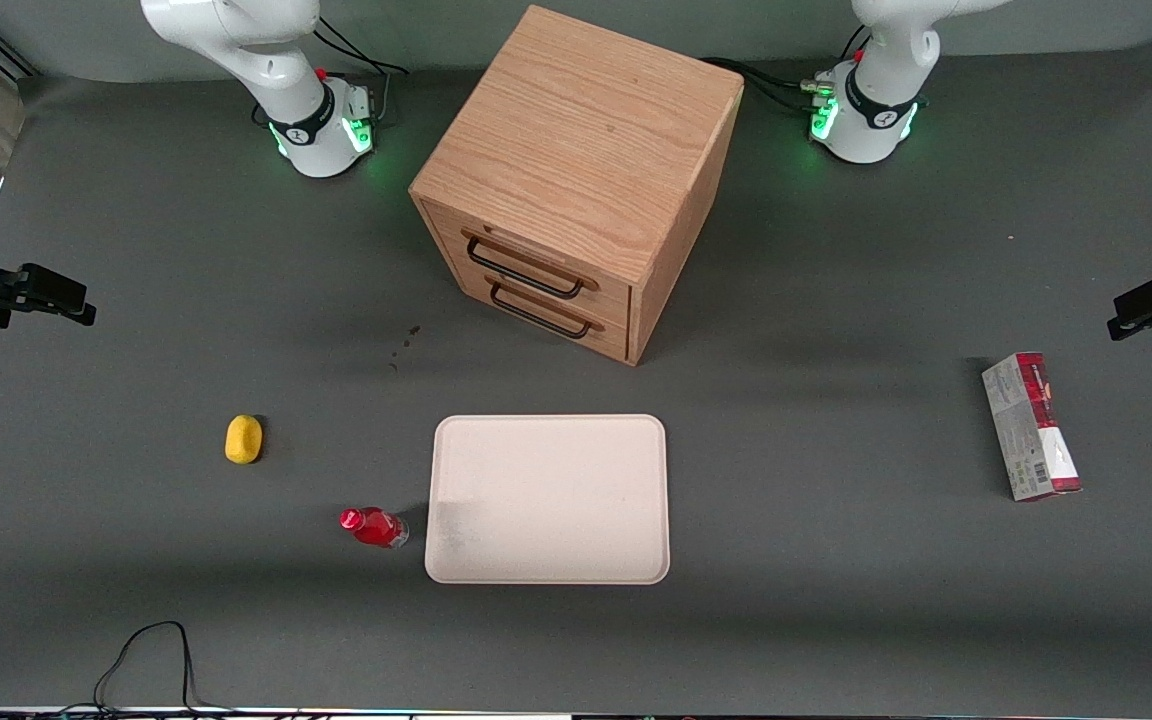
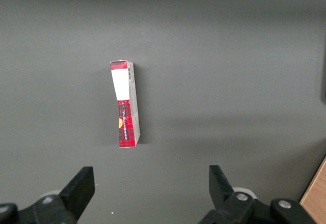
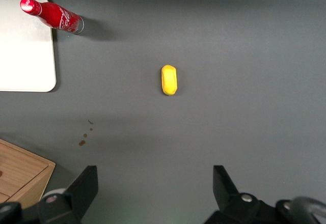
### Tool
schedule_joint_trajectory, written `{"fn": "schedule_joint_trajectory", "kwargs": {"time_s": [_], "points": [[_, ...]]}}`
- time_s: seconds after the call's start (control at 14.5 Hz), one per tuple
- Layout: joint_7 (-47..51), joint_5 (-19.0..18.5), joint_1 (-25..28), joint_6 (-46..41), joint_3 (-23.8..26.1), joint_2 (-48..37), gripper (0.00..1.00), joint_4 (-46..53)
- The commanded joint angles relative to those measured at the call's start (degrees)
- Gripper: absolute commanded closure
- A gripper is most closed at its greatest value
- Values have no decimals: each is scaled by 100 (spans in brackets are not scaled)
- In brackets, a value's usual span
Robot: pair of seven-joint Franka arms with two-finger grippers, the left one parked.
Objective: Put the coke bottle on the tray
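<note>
Claw [image 3: 153, 191] open, high above table [image 3: 244, 56], well apart from coke bottle [image 3: 51, 15].

A dark grey desk [image 1: 836, 560] carries a two-drawer oak cabinet [image 1: 576, 180], under even overhead light casting soft shadows.

Gripper [image 3: 153, 188], fingers [image 3: 84, 186] spread, matt black plastic, is being held high over matt grey table [image 3: 244, 56]. Below it: coke bottle [image 3: 53, 16] glossy; tray [image 3: 25, 56] smooth, matt.
</note>
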Motion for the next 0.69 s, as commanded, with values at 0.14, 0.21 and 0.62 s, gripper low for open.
{"fn": "schedule_joint_trajectory", "kwargs": {"time_s": [0.14, 0.21, 0.62], "points": [[-133, -12, 92, -55, -78, -13, 0, 30], [-133, -12, 92, -55, -78, -13, 0, 30], [-19, 5, 153, -3, -8, 292, 0, 379]]}}
